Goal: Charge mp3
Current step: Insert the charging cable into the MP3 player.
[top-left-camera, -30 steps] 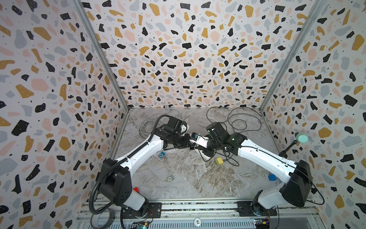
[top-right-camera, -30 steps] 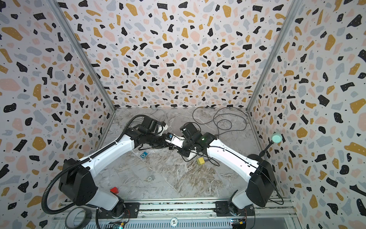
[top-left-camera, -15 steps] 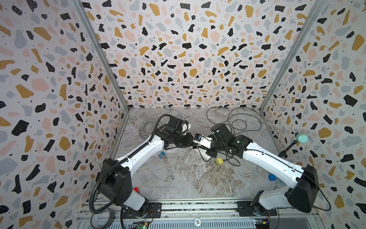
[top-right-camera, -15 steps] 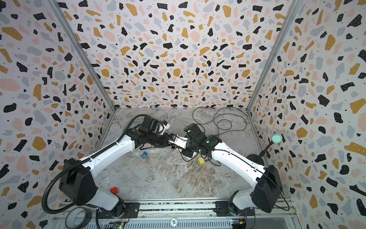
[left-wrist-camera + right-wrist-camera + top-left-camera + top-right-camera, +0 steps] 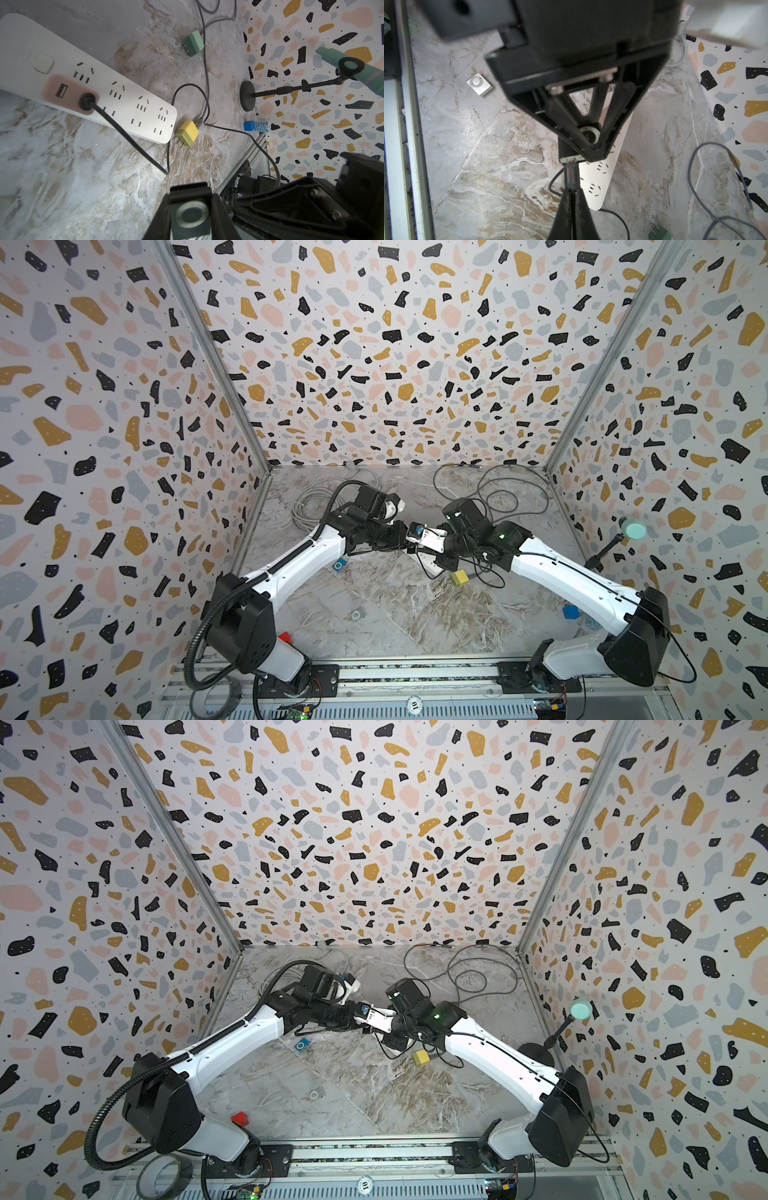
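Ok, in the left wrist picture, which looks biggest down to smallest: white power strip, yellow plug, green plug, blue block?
1. white power strip.
2. yellow plug and green plug look about alike; the green one lies farther off, so no ranking.
3. blue block, smallest.

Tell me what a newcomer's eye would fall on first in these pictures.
First, the two arms meeting nose to nose mid-table: the left gripper clamps a small mp3 player, while the right gripper, shut on a black cable plug, holds it at the player's port. Under them lies a long white power strip with a yellow charger cube at its end, all boxed in by loud terrazzo-print walls.
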Robot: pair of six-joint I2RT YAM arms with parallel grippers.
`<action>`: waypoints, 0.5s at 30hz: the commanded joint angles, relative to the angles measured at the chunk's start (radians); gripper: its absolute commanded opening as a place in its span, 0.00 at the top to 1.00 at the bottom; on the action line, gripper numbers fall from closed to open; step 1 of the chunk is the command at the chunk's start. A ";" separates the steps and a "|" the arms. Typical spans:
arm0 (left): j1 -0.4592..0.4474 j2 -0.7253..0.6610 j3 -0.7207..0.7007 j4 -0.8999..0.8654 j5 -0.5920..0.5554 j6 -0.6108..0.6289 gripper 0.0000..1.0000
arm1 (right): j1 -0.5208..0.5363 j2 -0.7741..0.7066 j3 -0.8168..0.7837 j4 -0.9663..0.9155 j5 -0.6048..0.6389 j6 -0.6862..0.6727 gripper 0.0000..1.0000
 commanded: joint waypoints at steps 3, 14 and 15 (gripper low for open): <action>-0.080 -0.047 0.122 0.018 0.097 0.017 1.00 | 0.015 0.045 0.038 0.019 -0.028 0.043 1.00; -0.101 -0.025 0.152 0.040 0.125 -0.025 1.00 | 0.019 0.041 0.015 0.081 -0.043 0.081 1.00; -0.101 -0.024 0.145 0.051 0.129 -0.035 1.00 | 0.019 0.035 0.008 0.096 -0.044 0.087 1.00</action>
